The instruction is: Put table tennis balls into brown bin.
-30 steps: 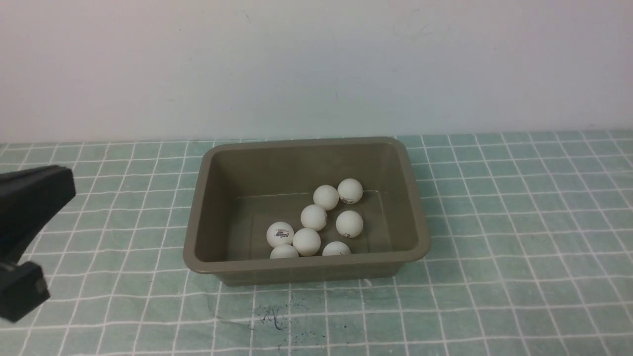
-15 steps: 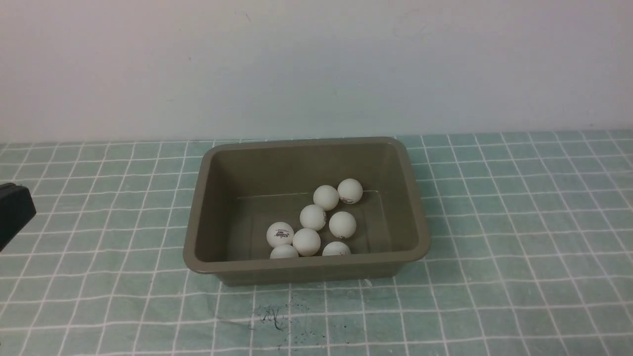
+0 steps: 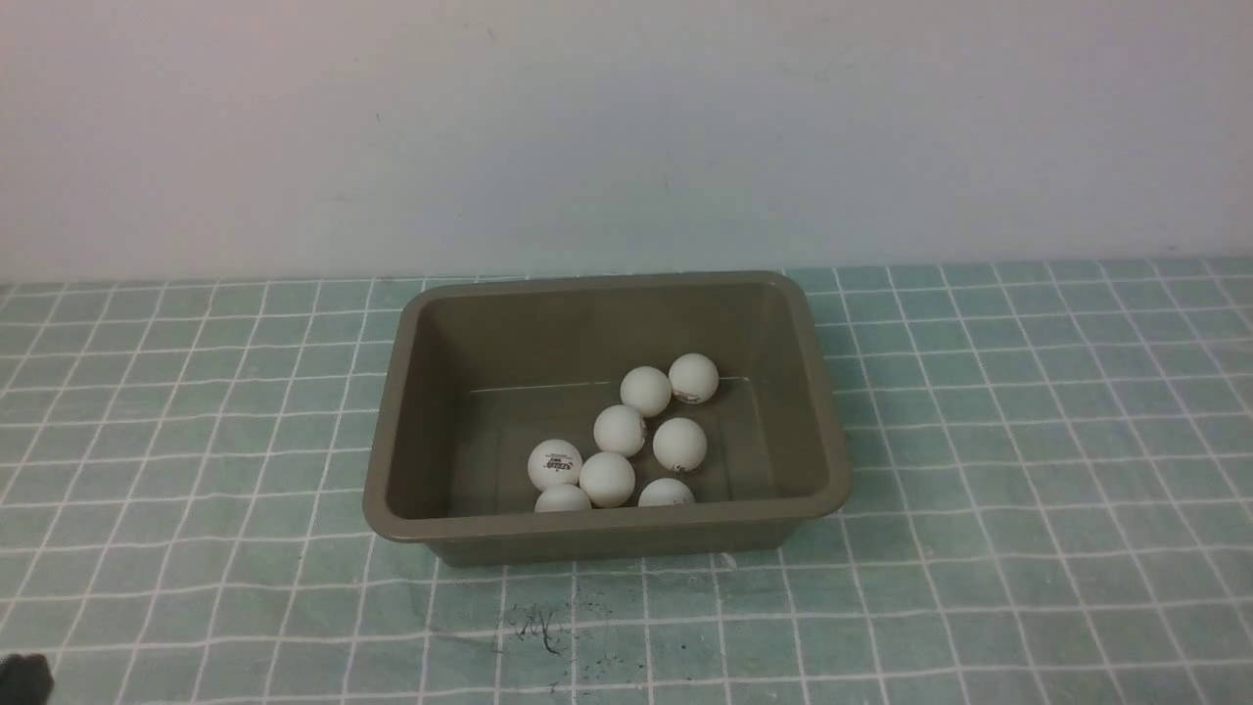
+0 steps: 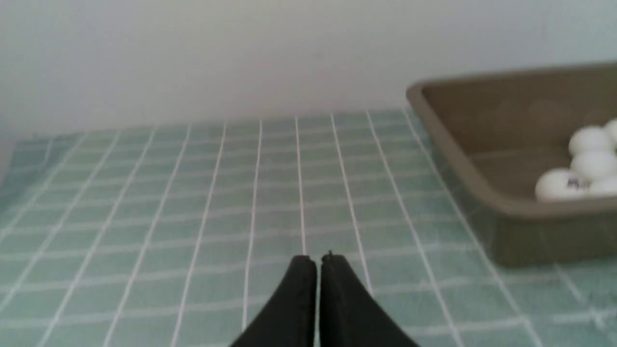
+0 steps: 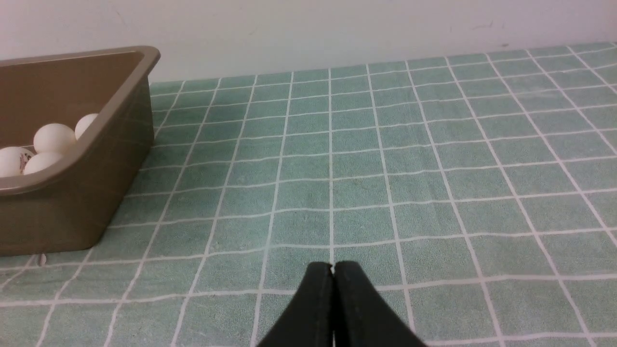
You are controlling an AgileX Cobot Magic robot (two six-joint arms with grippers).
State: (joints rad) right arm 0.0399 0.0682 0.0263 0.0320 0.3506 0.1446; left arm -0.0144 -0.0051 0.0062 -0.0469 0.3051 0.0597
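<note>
Eight white table tennis balls [image 3: 607,479] lie inside the brown bin [image 3: 607,534] on the grid-patterned green cloth [image 3: 1028,470]. The left gripper [image 4: 318,260] and right gripper [image 5: 340,266] are both closed, empty.

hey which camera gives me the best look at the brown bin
The front view: it shows the brown bin whole, its full rim and the balls inside. Both wrist views cut it off at the picture's edge, each showing only one end.
</note>
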